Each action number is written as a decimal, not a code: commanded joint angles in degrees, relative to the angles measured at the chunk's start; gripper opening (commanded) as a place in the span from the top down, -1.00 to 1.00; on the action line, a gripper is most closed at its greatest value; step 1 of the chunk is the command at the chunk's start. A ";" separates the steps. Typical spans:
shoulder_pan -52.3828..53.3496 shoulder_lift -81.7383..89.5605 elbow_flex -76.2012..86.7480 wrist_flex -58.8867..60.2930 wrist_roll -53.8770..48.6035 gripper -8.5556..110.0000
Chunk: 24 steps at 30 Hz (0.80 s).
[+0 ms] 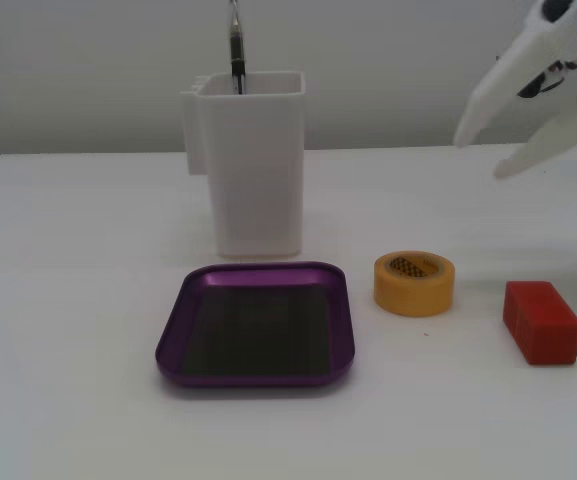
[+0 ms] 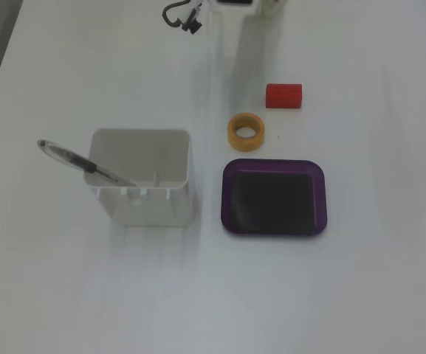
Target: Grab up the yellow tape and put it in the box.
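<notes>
The yellow tape [image 1: 414, 292] lies flat on the white table, just right of the box's far right corner in a fixed view; it also shows from above [image 2: 247, 147], beyond the box. The box [image 1: 258, 335] is a shallow purple tray with a dark bottom and nothing in it [image 2: 273, 198]. My gripper [image 1: 479, 156] is white, open and empty. It hangs in the air at the top right, above and behind the tape, with its fingers pointing down-left. From above it blends into the white table and I can only just make it out.
A red block [image 1: 541, 322] [image 2: 283, 96] lies right of the tape. A tall white container [image 1: 256, 170] with a pen [image 1: 236, 45] in it stands behind the tray [image 2: 142, 206]. A black cable [image 2: 179, 15] hangs by the gripper.
</notes>
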 commanded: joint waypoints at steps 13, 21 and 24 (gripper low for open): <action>-11.51 -45.53 -31.55 8.44 -0.18 0.61; -9.67 -50.01 -31.46 5.45 -0.70 0.61; -6.86 -51.42 -31.38 3.87 -0.70 0.61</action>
